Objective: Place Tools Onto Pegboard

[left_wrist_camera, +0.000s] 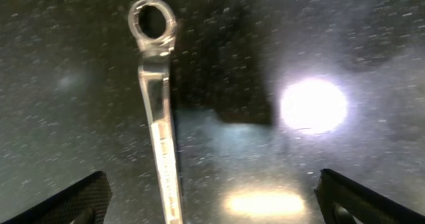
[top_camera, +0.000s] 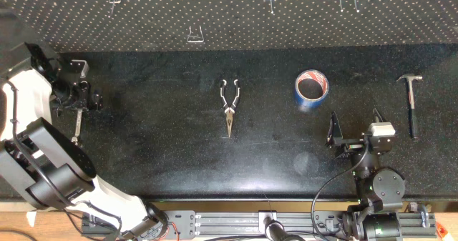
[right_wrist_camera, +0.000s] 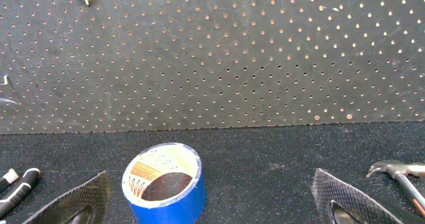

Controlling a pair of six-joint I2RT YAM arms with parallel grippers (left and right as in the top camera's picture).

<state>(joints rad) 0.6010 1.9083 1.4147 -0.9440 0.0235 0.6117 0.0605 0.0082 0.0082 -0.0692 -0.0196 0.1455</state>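
Your left gripper (left_wrist_camera: 211, 184) hangs over the wrench (left_wrist_camera: 159, 117) with its jaws spread wide and nothing held. The wrench's shaft runs between the two fingers, closer to one than the other, and its ring end points away from the wrist camera. From above, the wrench lies flat at the far left of the black mat (top_camera: 157, 148), partly under the left arm's wrist, with its length running toward the pegboard (top_camera: 236, 16).

Your right gripper (top_camera: 355, 126) sits low over the right half of the mat, also wide open and empty. The roll of blue tape (top_camera: 311, 89) lies flat just beyond it, toward the pegboard. The hammer (top_camera: 411, 105) lies off to its right, head toward the board. The needle-nose pliers (top_camera: 229, 109) rest near the middle of the mat, well apart from both grippers, with the handles toward the board and the tip toward the arms.

The speckled black mat covers the worktop up to the foot of the perforated pegboard. Several metal hooks (top_camera: 195, 35) sit on the board, all bare. A bright glare (left_wrist_camera: 312, 104) shows on the mat beside the wrench.
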